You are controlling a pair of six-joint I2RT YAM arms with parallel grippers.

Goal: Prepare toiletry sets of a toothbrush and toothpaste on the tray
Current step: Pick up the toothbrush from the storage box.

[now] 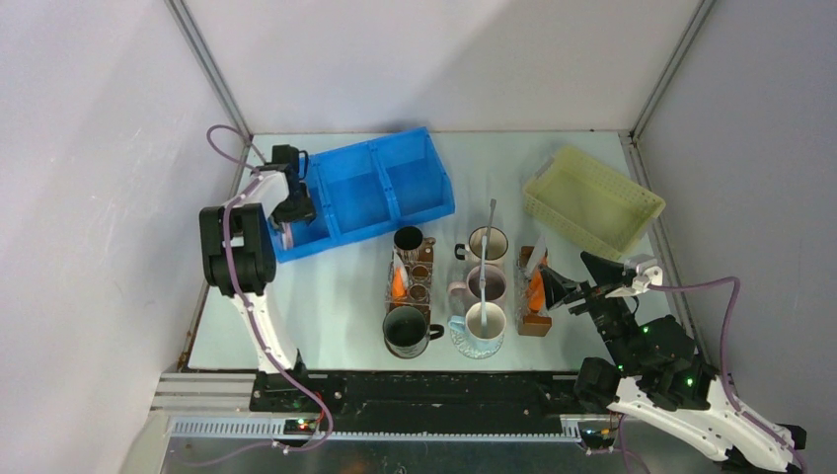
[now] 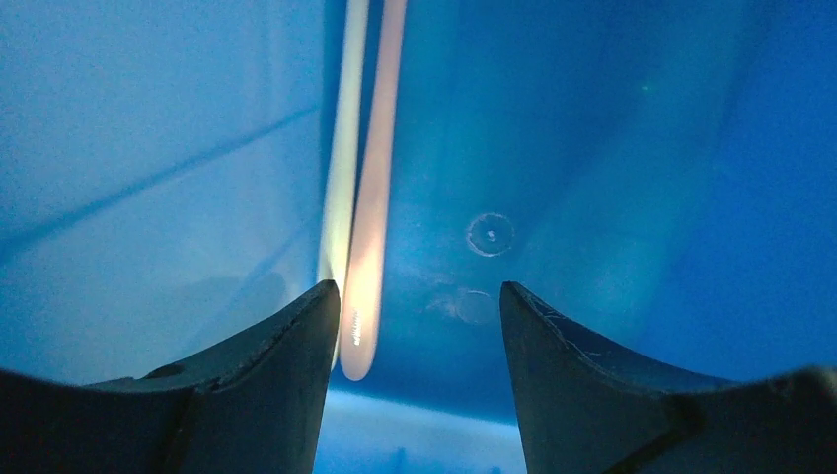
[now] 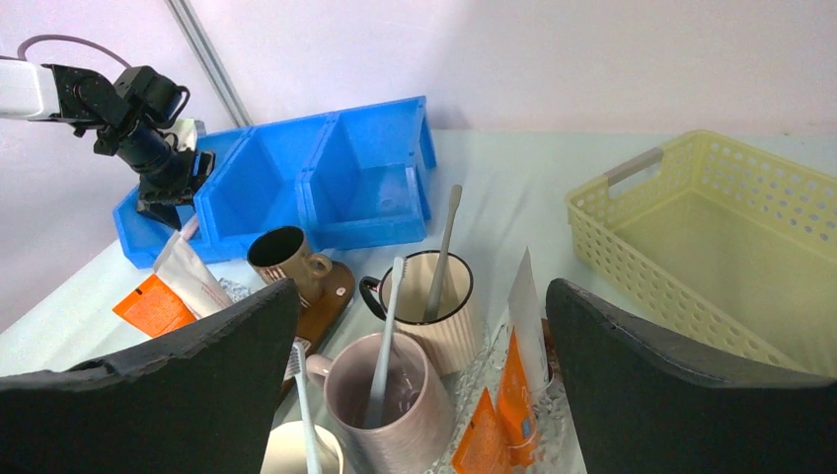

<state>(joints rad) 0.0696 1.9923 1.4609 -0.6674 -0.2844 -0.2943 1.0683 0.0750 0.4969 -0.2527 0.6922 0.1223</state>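
My left gripper is down in the leftmost compartment of the blue bin. In the left wrist view it is open, and a pale pink toothbrush and a whitish one lie on the bin floor, close beside the left finger. My right gripper is open and empty to the right of the mugs. Grey toothbrushes stand in the white mug and the pink mug. Orange toothpaste tubes stand in a clear holder; another tube stands at the left.
A yellow basket lies at the back right. A brown mug and a dark mug stand left of the white, pink and pale mugs. The other bin compartments look empty.
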